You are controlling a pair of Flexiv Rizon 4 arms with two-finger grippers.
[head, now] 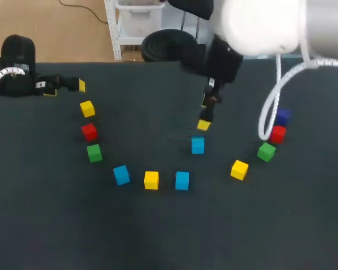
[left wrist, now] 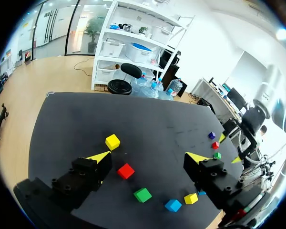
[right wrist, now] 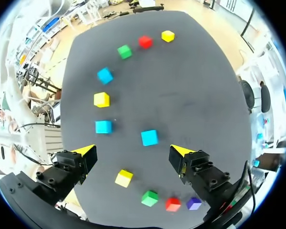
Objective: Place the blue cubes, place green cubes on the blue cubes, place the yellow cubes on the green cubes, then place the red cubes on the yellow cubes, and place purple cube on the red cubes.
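Note:
My right gripper point(head: 204, 114) hangs open over the table's middle, just behind a blue cube point(head: 198, 145). In the right wrist view that blue cube point(right wrist: 149, 137) lies below and just ahead of the open gripper point(right wrist: 132, 151), untouched. Two more blue cubes point(head: 121, 174) point(head: 182, 180) flank a yellow cube point(head: 151, 180) at the front. On the left are a green cube point(head: 94, 152), a red cube point(head: 89, 131) and a yellow cube point(head: 87, 108). My left gripper point(head: 67, 88) stands open at the far left, holding nothing point(left wrist: 148, 157).
On the right lie a yellow cube point(head: 239, 169), a green cube point(head: 266, 152), a red cube point(head: 278, 134) and a purple cube point(head: 283, 117) in a curved row. My right arm's white cable point(head: 268, 109) loops down close to them.

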